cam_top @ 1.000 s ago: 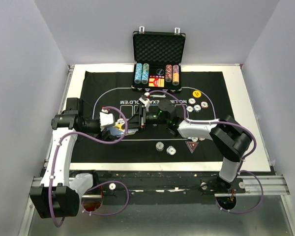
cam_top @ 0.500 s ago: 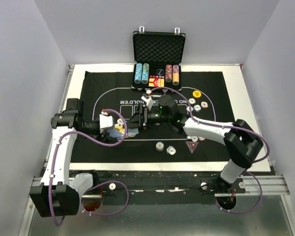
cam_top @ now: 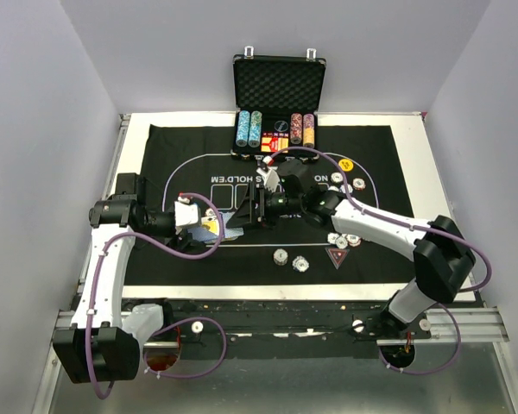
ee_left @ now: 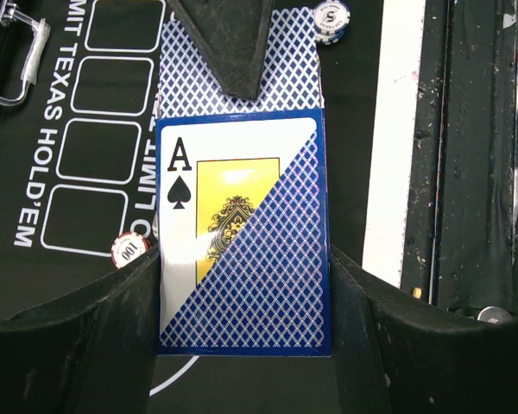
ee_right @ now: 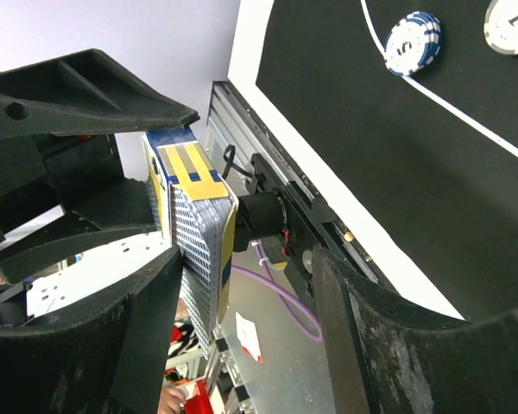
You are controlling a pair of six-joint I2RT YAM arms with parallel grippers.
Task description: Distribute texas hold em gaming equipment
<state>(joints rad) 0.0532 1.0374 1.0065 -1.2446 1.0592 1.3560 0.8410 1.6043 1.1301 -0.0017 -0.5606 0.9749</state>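
Distribution looks partly done. 2 chips (cam_top: 279,256) lie on the mat (cam_top: 190,147) near its front edge, with the red marker (cam_top: 337,256) just beside them. More chips and a yellow button (cam_top: 346,164) sit to the right. The case (cam_top: 279,86) at the back holds 4 chip rows. No loose cards show on the mat, so dealing appears not yet begun.

The card pack (ee_left: 242,233) hangs above the mat left of centre. The left gripper (ee_left: 244,285) is clamped on it, 1 finger against each long edge. The right gripper (ee_right: 248,259) faces it from the other side with jaws well apart. They straddle the pack's far end, which lies close to 1 finger and clear of the other. I cannot tell whether that near finger touches it. The right gripper holds nothing.
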